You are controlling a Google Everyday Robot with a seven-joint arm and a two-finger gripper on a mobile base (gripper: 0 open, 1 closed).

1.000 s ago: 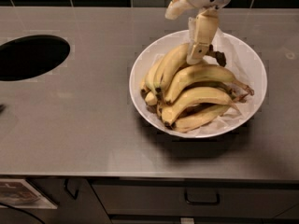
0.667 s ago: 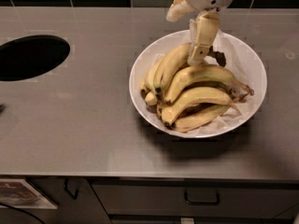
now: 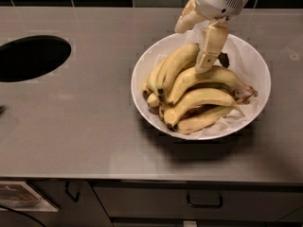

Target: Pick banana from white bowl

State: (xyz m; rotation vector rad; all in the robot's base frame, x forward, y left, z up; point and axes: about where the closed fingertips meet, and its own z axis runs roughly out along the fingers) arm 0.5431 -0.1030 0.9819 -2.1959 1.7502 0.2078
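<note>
The white bowl (image 3: pixel 253 60) sits on the grey counter at the right and holds several yellow bananas on crinkled white paper. A dark knobby stem lump (image 3: pixel 222 59) shows at the far side of the pile. The banana (image 3: pixel 177 65) curving up toward that lump lies on the left of the pile. Another banana with a thin brown stem (image 3: pixel 215 75) lies across the middle. My gripper (image 3: pixel 191 48) hangs over the far side of the bowl, open. One finger (image 3: pixel 210 44) points down and touches the bananas next to the lump. The other finger is raised to the left.
A round black hole (image 3: pixel 31 58) is cut into the counter at the left. A dark tiled wall runs behind the counter. Drawers with handles (image 3: pixel 203 203) are below the front edge.
The gripper has moved slightly right and down over the bananas. The view has not shifted.
</note>
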